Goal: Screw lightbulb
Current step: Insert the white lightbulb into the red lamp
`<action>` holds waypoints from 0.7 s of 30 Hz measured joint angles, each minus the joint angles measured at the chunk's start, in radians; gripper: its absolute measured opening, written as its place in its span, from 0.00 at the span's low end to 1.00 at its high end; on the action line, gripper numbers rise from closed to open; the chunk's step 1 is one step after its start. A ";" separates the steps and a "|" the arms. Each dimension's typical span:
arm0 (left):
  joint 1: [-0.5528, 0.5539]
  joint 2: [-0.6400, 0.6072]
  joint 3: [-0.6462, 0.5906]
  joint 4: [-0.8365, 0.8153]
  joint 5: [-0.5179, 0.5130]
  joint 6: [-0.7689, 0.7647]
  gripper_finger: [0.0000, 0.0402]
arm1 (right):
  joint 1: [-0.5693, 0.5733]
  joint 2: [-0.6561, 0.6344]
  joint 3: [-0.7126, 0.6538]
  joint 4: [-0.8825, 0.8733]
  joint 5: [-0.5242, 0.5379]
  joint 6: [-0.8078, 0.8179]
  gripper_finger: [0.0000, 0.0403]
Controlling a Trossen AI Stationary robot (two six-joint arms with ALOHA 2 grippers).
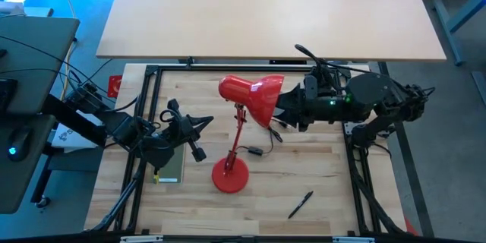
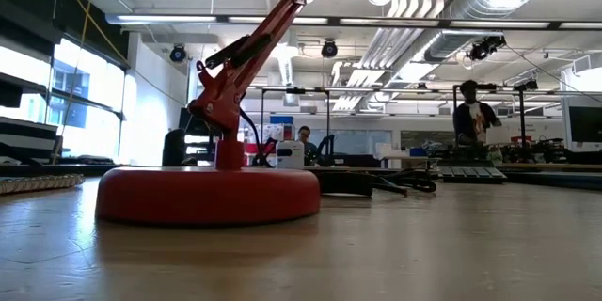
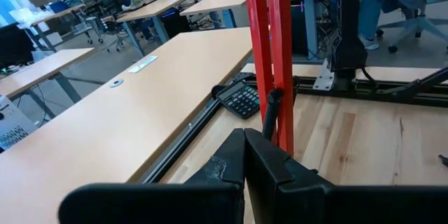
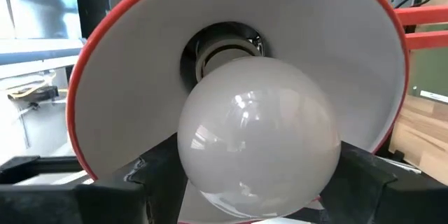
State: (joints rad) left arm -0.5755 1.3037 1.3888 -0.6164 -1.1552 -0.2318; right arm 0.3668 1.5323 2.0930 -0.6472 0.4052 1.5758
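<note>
A red desk lamp stands on its round base [image 1: 230,175] [image 2: 209,193] mid-table, its arm [image 1: 239,125] [image 3: 269,56] rising to the red shade [image 1: 254,95], whose mouth faces the table's right. The white lightbulb [image 4: 259,136] sits in the shade's white inside [image 4: 126,77], its narrow base at the socket [image 4: 224,49]. My right gripper [image 1: 285,108] [image 4: 255,182] is at the shade's mouth, shut on the bulb. My left gripper [image 1: 206,121] [image 3: 245,150] is shut and empty, left of the lamp arm and apart from it. My right gripper holds the lightbulb's round globe [image 4: 203,161] pinched between its two fingers [image 4: 140,175], one on each side. The fingers come level from the table's right, pointing into the shade's mouth. The bulb is clear of the table, its narrow base pointing into the socket.
A black pen [image 1: 300,205] lies near the front right. The lamp's cord with its switch [image 1: 254,150] lies beside the base. A dark flat pad [image 1: 171,167] lies under the left arm. A calculator [image 3: 241,99] lies by the table's frame. People stand in the room behind [image 2: 470,113].
</note>
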 joint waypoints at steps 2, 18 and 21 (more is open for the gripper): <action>0.000 0.000 0.000 0.000 0.000 0.000 0.00 | 0.000 0.001 -0.001 0.010 -0.006 -0.013 0.66; 0.000 0.000 0.000 0.000 -0.001 0.000 0.00 | 0.001 -0.002 -0.001 -0.012 -0.084 -0.013 0.87; 0.000 0.000 0.000 0.000 -0.001 0.000 0.00 | 0.001 -0.002 0.000 -0.036 -0.086 -0.014 0.87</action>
State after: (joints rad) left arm -0.5755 1.3037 1.3888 -0.6163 -1.1561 -0.2321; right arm 0.3676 1.5306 2.0926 -0.6833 0.3197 1.5616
